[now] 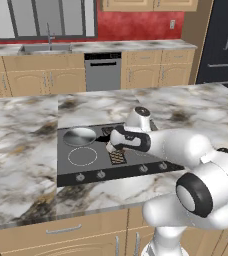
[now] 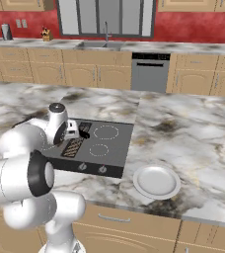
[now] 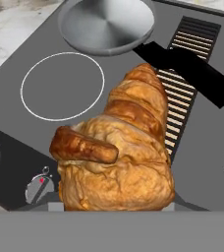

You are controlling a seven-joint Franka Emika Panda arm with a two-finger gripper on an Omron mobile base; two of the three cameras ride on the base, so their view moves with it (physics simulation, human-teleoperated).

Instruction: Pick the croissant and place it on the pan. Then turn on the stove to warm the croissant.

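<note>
Close against the hand camera, the croissant (image 3: pixel 121 157) hangs over the stove (image 3: pixel 60 133), short of the pan (image 3: pixel 106 24) (its black handle runs toward the grille). From the left base, the gripper (image 1: pixel 112 145), closed on it, sits above the grille (image 1: pixel 117 157).

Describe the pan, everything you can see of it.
The pan is round, shallow and silver-grey, metallic-looking, with a brushed sheen on its flat bottom and a low rim. A short black handle juts from its edge across the brown grille strip. It sits upright on the stove's far left burner and holds nothing. The croissant, carried above the cooktop near the pincer, is not yet in it.
</note>
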